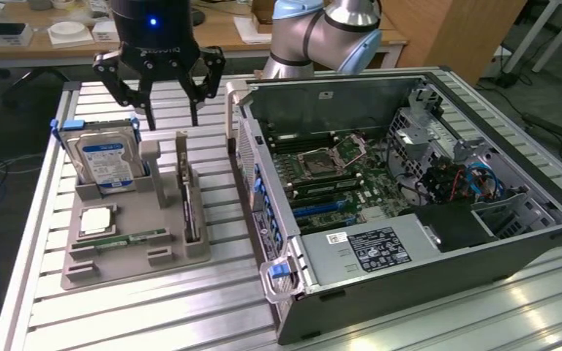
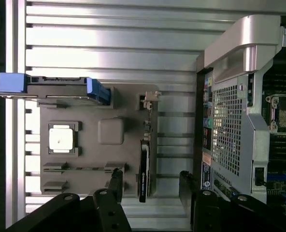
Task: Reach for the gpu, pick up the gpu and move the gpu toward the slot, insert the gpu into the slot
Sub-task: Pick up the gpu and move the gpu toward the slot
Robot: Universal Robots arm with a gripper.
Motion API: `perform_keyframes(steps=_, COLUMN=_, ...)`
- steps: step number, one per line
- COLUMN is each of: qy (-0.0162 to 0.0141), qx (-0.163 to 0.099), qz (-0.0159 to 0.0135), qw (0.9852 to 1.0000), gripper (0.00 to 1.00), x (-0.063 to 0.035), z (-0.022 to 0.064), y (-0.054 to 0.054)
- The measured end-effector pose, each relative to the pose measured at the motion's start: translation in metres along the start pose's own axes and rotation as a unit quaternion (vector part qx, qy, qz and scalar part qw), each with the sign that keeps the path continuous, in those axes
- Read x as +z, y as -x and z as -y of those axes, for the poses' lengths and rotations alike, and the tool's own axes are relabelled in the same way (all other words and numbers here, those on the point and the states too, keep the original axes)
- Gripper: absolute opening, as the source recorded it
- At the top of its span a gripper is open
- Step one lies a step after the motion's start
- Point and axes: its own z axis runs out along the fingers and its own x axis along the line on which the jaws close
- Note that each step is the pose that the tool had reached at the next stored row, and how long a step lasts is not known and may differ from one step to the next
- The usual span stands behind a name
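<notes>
Two dark fingers (image 2: 116,186) of the gripper (image 2: 151,188) stand spread wide and empty in the wrist view. Between them the gpu (image 2: 143,169) shows edge-on as a slim dark strip, its metal bracket (image 2: 151,96) at the end away from the fingers. The exterior view shows the height: the gripper (image 1: 172,124) hangs above the gpu (image 1: 190,208), clear of it, and the card stands upright in a groove of the grey holder (image 1: 135,267) on the slatted table (image 1: 164,314). To the exterior view's left of the card, a hard drive (image 1: 107,162) stands on edge, with a processor chip (image 1: 97,219) and a green memory stick (image 1: 129,238) lying nearer the camera. On the exterior view's right, the open computer case (image 1: 427,241) exposes its motherboard (image 1: 325,172); the case's perforated wall (image 2: 227,130) stands between holder and board. The wrist view cuts the case off, and the board's slots are hard to tell apart.
</notes>
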Motion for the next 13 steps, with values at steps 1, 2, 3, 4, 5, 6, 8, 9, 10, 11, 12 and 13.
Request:
perform_keyframes(steps=1, qy=0.0000, qx=0.000, qz=0.0000, qw=1.0000, gripper=0.59, x=0.0018, z=0.0007, y=0.000)
perform_keyframes(steps=2, qy=0.0000, qx=0.000, qz=0.0000, qw=1.0000, gripper=0.59, x=0.0035, z=0.0010, y=0.000)
perform_keyframes(steps=3, qy=0.0000, qx=0.000, qz=0.0000, qw=1.0000, gripper=0.59, x=0.0054, z=0.0014, y=0.000)
perform_keyframes(steps=4, qy=0.0000, qx=0.000, qz=0.0000, qw=1.0000, gripper=0.59, x=0.0072, z=0.0019, y=0.000)
perform_keyframes(steps=5, qy=0.0000, qx=0.000, qz=0.0000, qw=1.0000, gripper=0.59, x=0.0090, z=0.0025, y=0.000)
perform_keyframes(steps=6, qy=0.0000, qx=0.000, qz=0.0001, qw=1.0000, gripper=0.59, x=0.0108, z=0.0028, y=0.000)
perform_keyframes(steps=8, qy=0.0000, qx=0.000, qz=0.0000, qw=1.0000, gripper=0.59, x=0.0144, z=0.0032, y=0.000)
perform_keyframes(steps=9, qy=0.0000, qx=0.000, qz=0.0000, qw=1.0000, gripper=0.59, x=0.0161, z=0.0035, y=0.000)
perform_keyframes(steps=10, qy=0.0000, qx=0.000, qz=0.0000, qw=1.0000, gripper=0.59, x=0.0179, z=0.0037, y=0.000)
perform_keyframes(steps=11, qy=-0.0001, qx=0.000, qz=-0.0001, qw=1.0000, gripper=0.59, x=0.0198, z=0.0038, y=0.000)
perform_keyframes(steps=12, qy=0.0000, qx=0.000, qz=0.0000, qw=1.0000, gripper=0.59, x=0.0217, z=0.0041, y=0.000)
perform_keyframes(steps=13, qy=0.0000, qx=0.000, qz=0.0000, qw=1.0000, gripper=0.59, x=0.0235, z=0.0042, y=0.000)
